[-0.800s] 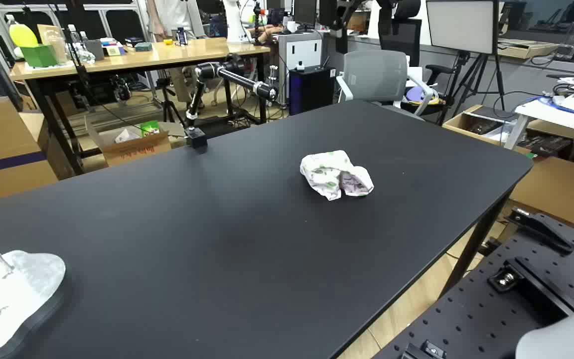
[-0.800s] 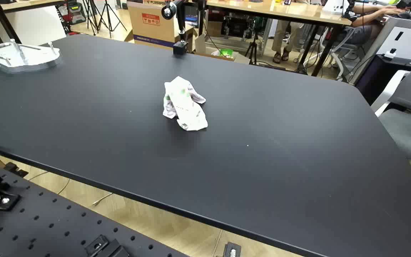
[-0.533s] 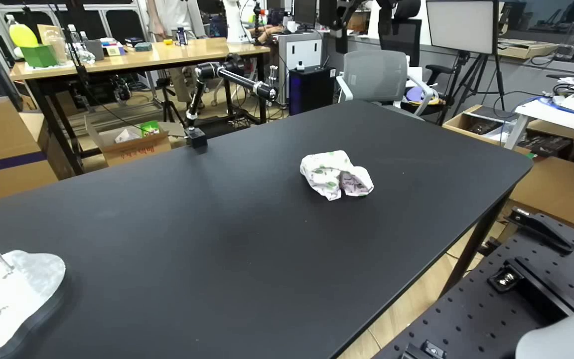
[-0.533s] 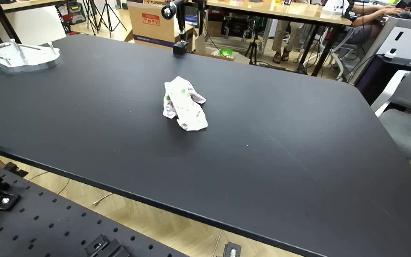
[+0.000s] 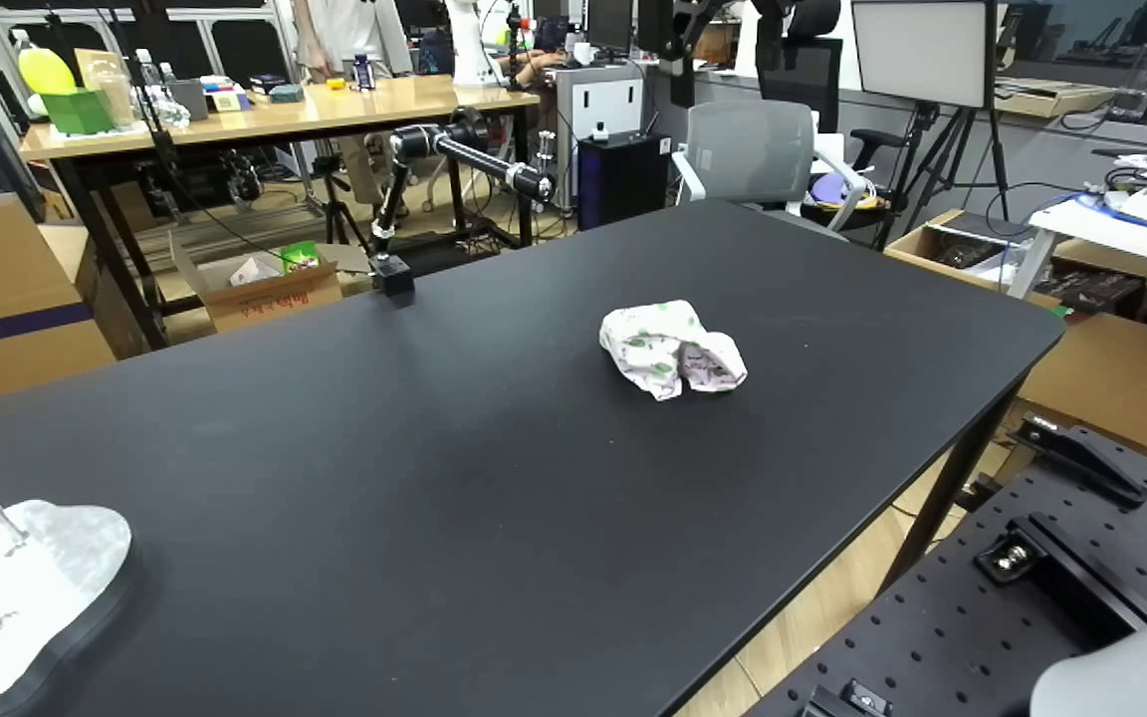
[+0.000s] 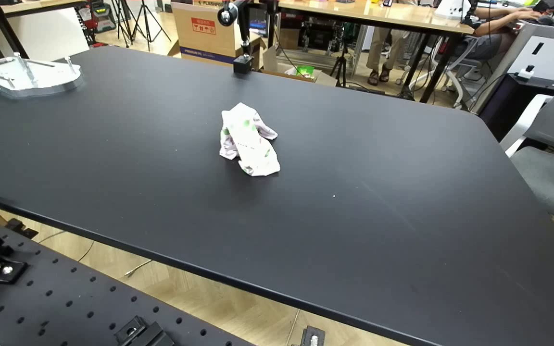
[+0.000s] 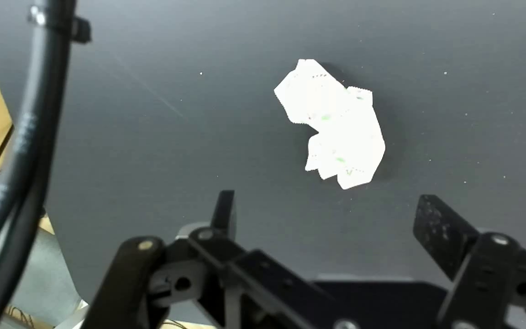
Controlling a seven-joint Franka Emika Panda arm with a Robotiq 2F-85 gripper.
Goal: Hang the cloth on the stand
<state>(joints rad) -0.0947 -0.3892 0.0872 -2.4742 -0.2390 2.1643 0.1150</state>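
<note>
A crumpled white cloth with small green prints (image 5: 661,344) lies on the black table in both exterior views (image 6: 249,142). In the wrist view the cloth (image 7: 345,123) lies beyond the fingertips, apart from them. My gripper (image 7: 327,201) is open and empty, with its two black fingers wide apart. In an exterior view the gripper (image 5: 726,75) shows at the top edge, high above the table, partly cut off. A black jointed stand (image 5: 394,199) with a sideways bar stands on the table's far edge; its base also shows in an exterior view (image 6: 243,64).
A silvery-white board with pegs (image 5: 56,558) lies on the table, also seen in an exterior view (image 6: 41,77). A black perforated mounting plate (image 5: 942,607) lies beside the near table edge. A grey chair (image 5: 748,149) stands past the table. A black cable (image 7: 25,137) crosses the wrist view.
</note>
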